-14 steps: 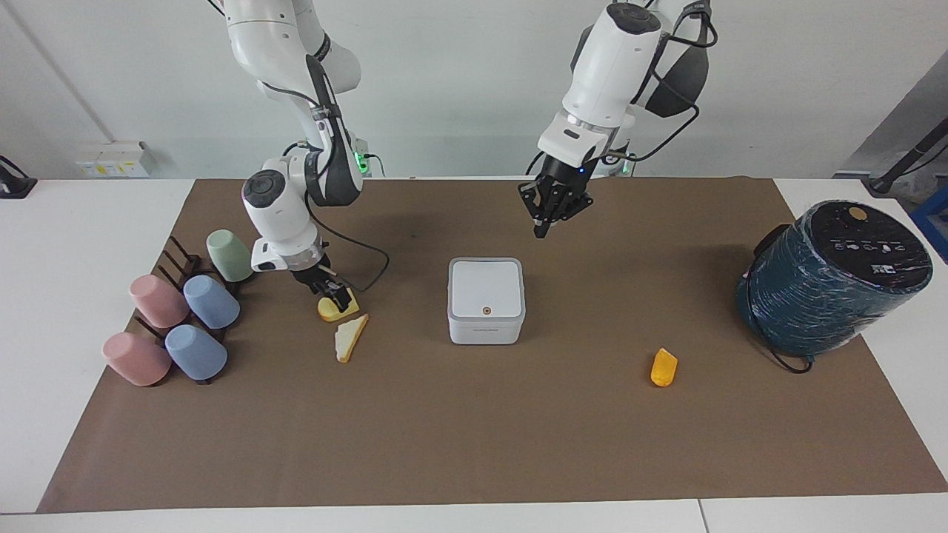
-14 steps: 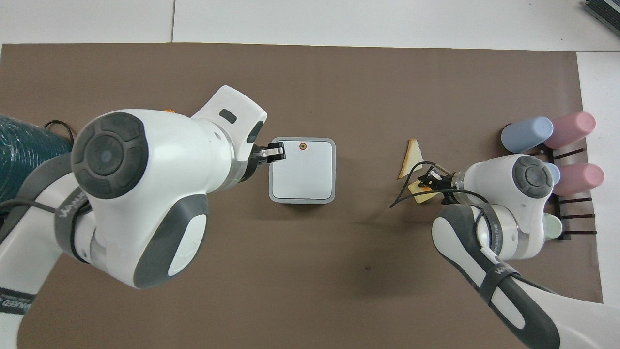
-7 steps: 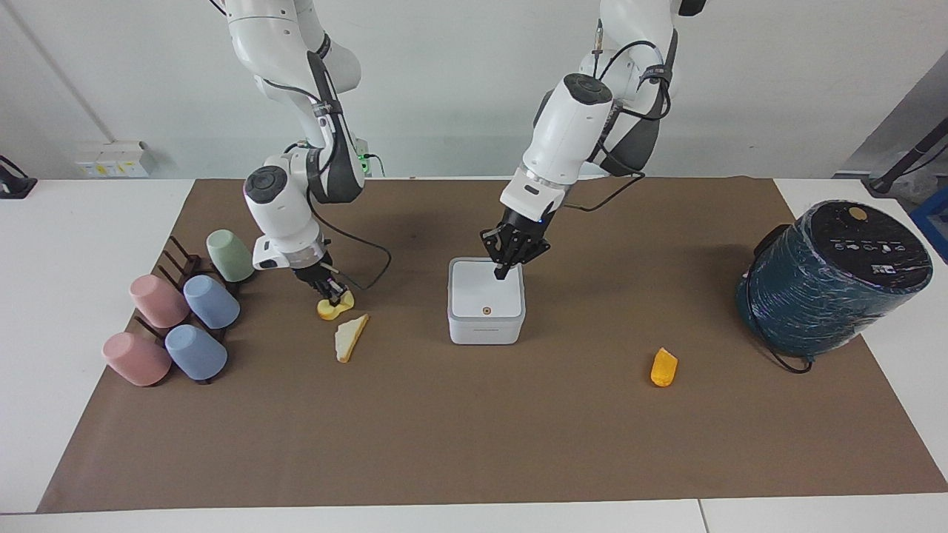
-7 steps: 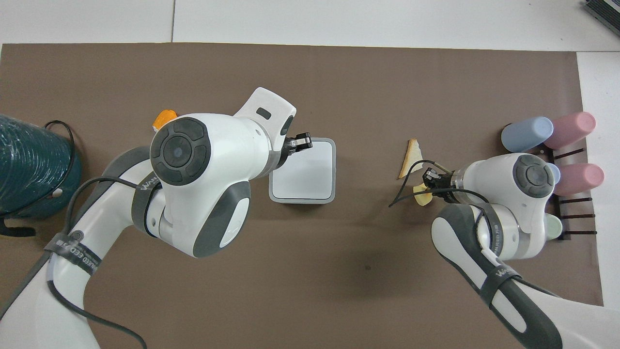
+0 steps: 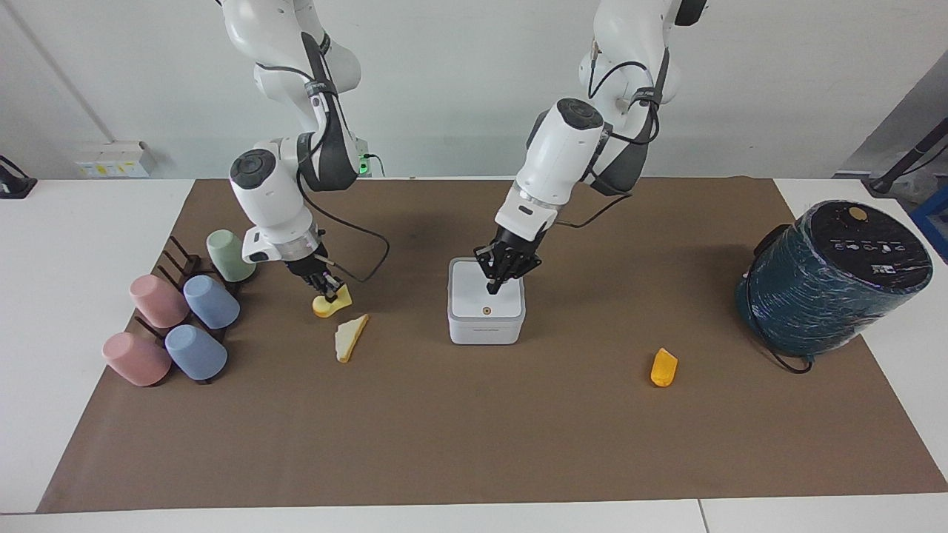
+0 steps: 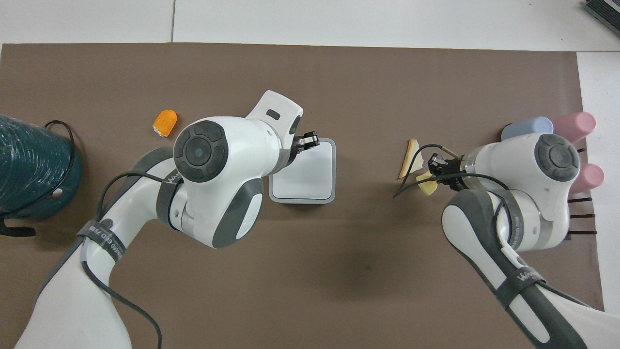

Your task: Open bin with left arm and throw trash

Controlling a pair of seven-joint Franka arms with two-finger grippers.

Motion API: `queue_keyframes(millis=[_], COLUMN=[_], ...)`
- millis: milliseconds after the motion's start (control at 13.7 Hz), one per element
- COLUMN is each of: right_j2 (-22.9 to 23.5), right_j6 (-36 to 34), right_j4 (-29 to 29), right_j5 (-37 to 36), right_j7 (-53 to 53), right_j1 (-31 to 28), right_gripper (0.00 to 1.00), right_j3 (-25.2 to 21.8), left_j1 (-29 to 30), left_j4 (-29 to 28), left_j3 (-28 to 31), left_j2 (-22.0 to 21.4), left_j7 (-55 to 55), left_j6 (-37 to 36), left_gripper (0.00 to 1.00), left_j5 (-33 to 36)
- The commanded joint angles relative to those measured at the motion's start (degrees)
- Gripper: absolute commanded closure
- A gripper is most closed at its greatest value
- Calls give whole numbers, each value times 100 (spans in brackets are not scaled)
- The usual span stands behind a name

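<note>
Since a second ago we see two changes: the left gripper [image 5: 492,288] has dropped from the air near the bin [image 5: 486,326] to just above its lid, and the right gripper [image 5: 331,289] has shut on the yellow block [image 5: 332,303] and tipped it up off the mat [image 5: 474,444]. The bread triangle [image 5: 350,337] and the orange wedge [image 5: 663,367] have stayed put.

We take the bin, standing at the middle of the mat with its lid down, as our landmark and go across the facing view. Well toward the right arm's end from it stands a rack [image 5: 178,268] with five cups [image 5: 212,301] lying on it, pink, blue and one green. Between the rack and the bin the right gripper, its fingers clamped on the yellow block, holds that piece tilted just above the mat. The bread triangle lies on the mat just beside it, a little farther from the robots, and apart from the bin.

At the bin itself, the left gripper's fingertips are together and hover just above the lid, close to the orange dot [image 5: 486,311].

Toward the left arm's end from the bin, the orange wedge lies alone on the mat, farther from the robots than the bin. Well past it stands the dark teal cylinder [image 5: 829,277] at the mat's edge.
</note>
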Motion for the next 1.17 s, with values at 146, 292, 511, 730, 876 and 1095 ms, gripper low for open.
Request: queue_keyframes(millis=[146,292,511,730,876,1095], right_j2=[-442,-548,-811,-944,-988,-1084], right_j6=[-318,-677,-968,-1065,-1126,-1162], right_j4=[230,431,573,573,573,573], right_j5=[28,28,28,28,28,28], right_j7=[-529,-521,-495,-451,-442,-407], right_j1=[-110,-110,-110,-75,-58,-40], right_gripper=[100,100,100,100,100,100], right_j3=[9,9,18,18,18,18], left_j1=[-131,-184,-228,-281,-255,-202], left_j4=[-175,-412,-510,-484,-239,560], left_j3=[84,84,93,101,102,136], left_j2=[167,167,289,325,299,220], left_j7=[-73,-73,-47,-12,-38,-82], left_j6=[362,722,793,706,383,-960], left_gripper=[100,100,100,100,100,100], left_j5=[-90,-90,-90,-82,-82,-82])
